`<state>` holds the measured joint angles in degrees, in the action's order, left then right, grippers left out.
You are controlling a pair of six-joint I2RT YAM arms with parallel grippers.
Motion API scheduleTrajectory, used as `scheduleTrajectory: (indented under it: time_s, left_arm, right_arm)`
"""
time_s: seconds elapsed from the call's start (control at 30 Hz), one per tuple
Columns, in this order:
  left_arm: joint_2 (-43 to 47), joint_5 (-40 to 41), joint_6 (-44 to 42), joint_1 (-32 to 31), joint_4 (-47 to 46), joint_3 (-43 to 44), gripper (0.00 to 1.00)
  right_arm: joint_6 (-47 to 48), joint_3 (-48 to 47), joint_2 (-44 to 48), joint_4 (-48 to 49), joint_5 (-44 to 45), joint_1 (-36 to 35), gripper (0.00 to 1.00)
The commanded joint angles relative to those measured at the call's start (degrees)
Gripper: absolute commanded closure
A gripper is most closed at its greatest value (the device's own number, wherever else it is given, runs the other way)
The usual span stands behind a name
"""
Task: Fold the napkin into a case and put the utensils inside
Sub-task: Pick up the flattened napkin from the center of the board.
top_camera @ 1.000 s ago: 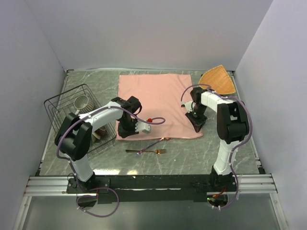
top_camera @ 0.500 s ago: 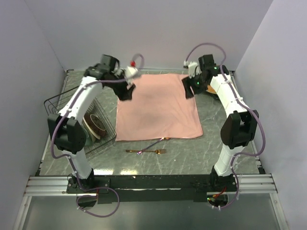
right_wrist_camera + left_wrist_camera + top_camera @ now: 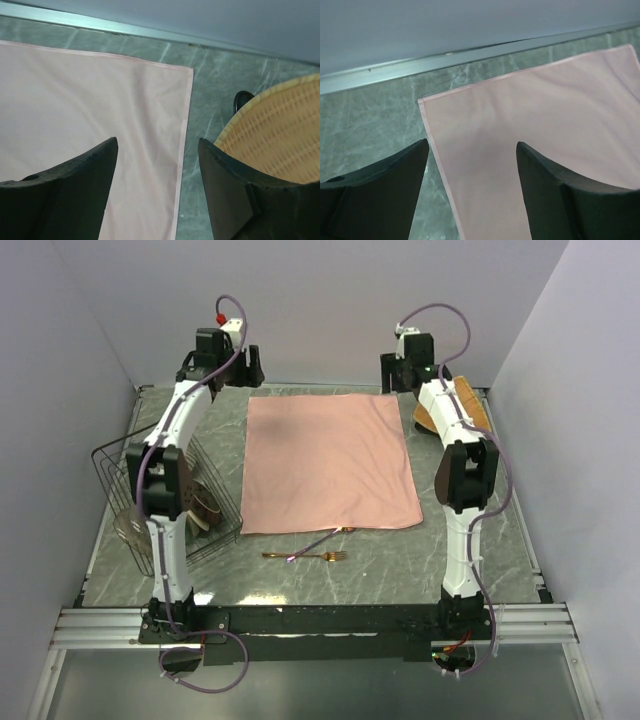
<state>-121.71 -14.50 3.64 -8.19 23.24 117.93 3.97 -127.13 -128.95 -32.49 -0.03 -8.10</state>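
The salmon-pink napkin [image 3: 330, 462] lies spread flat and square on the marble table. My left gripper [image 3: 246, 368] hangs open above its far left corner [image 3: 421, 101], nothing between the fingers [image 3: 385, 190]; in the left wrist view the cloth [image 3: 545, 130] fills the gap [image 3: 472, 150]. My right gripper [image 3: 393, 373] is open over the far right corner [image 3: 191, 69], empty, with the napkin [image 3: 90, 100] below [image 3: 157, 145]. The gold fork [image 3: 310, 556] lies in front of the napkin's near edge. The spoon [image 3: 328, 537] rests slanted at that edge, its bowl end touching the hem.
A black wire rack [image 3: 120, 455] with crockery stands at the left, close to the left arm. An orange-tan woven mat [image 3: 462, 412] lies at the back right beside the right gripper; it also shows in the right wrist view [image 3: 275, 140]. The back wall rail runs just behind both grippers.
Both arms swung from the napkin's near edge back to its far corners and rose toward the back wall. Both grippers have opened. The napkin, fork and spoon stayed put.
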Motion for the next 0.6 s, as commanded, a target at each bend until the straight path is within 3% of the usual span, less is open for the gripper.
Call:
scheduleTrajectory:
  time_s: [0.0,0.13,0.57]
  left_arm:
    - [-8.0,6.8,12.2,1.7,0.4,8.4,0.24]
    - [-10.2,6.2,12.4,1.9,-2.0,7.7,0.24]
    - [-11.7,5.4,11.3,2.1,-3.0,4.4,0.23]
  right_arm:
    - [-7.6,1.0,-1.2,9.9,5.8,1.2,0.23]
    - [-10.6,0.2,-4.4,10.6,2.7,1.4,0.23]
    - [-14.9,-6.4,-11.8,9.6,6.7,1.8,0.28]
